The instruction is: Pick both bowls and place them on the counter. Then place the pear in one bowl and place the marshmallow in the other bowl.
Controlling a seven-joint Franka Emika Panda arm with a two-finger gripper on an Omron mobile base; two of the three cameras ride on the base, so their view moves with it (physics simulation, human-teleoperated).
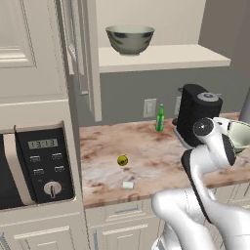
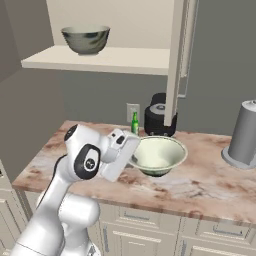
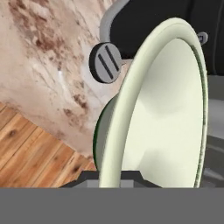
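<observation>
Fingertips hidden behind rim of wide bowl (image 3: 166, 109) in hand view, grip contact not seen. Bowl cut off at rt edge, left base view. Marshmallow (image 1: 128, 185) too small for detail.

The white arm's gripper (image 2: 134, 156) is clamped on the near rim of the wide shallow bowl (image 2: 159, 154), pale cream-green inside, holding it over the marbled counter (image 2: 200, 185). Up on the cream shelf (image 2: 100, 61) sits the deep grey-green bowl (image 2: 85, 39), upright. Behind the held bowl stand a slim green bottle (image 2: 134, 123) and a black appliance (image 2: 159, 120). Far right, a grey cylinder (image 2: 245, 134) stands on the counter.
</observation>
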